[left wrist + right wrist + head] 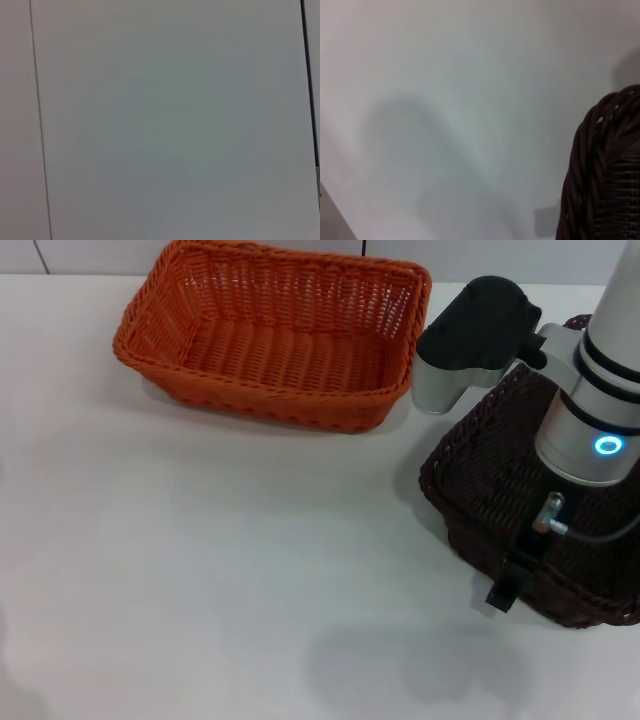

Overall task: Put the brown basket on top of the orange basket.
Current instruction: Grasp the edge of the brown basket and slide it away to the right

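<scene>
The orange basket [270,340] stands empty on the white table at the back, left of centre. The brown basket [478,475] is at the right, under my right arm. My right gripper [508,585] is closing at the brown basket's near rim and the basket still rests on the table; its shadow falls on the table in front of it. A corner of the brown basket's braided rim also shows in the right wrist view [605,165], above the white surface. My left gripper is out of view; the left wrist view shows only a plain pale surface.
The white table [200,570] spreads in front of and to the left of the baskets. A narrow gap separates the orange basket's right end from my right arm's wrist housing [470,340].
</scene>
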